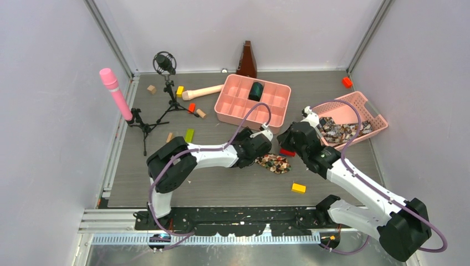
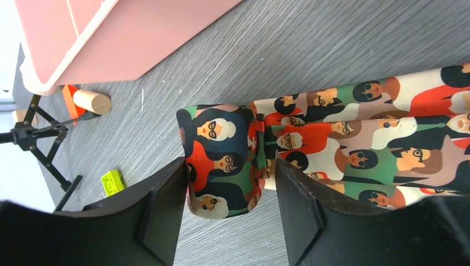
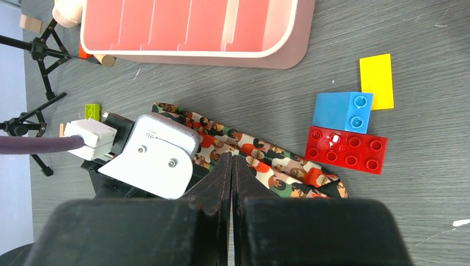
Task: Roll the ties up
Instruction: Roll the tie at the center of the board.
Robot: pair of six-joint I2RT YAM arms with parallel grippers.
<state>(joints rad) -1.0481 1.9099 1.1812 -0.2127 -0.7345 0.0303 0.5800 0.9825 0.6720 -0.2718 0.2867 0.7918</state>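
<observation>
– Black fingers of the left gripper fill the bottom of the left wrist view. Clamped?
– No, spread apart. They stand either side of the rolled end of the tie, and a gap shows between the roll and the finger on the right.
– And the tie itself?
– Flat on the grey table, running off to the right edge of that view. It is printed with cartoon faces in red, orange, green and black. In the top view it sits at centre frame, between the two wrists.
– Right gripper?
– Fingers pressed together with nothing between them, tips over the tie's middle. They do not touch the cloth.
– Around it?
– Red brick just right of the tie, blue brick just above that, yellow block beyond. The pink compartment tray runs along the top of the right wrist view. More ties lie in the pink basket at the upper right of the top view.
</observation>
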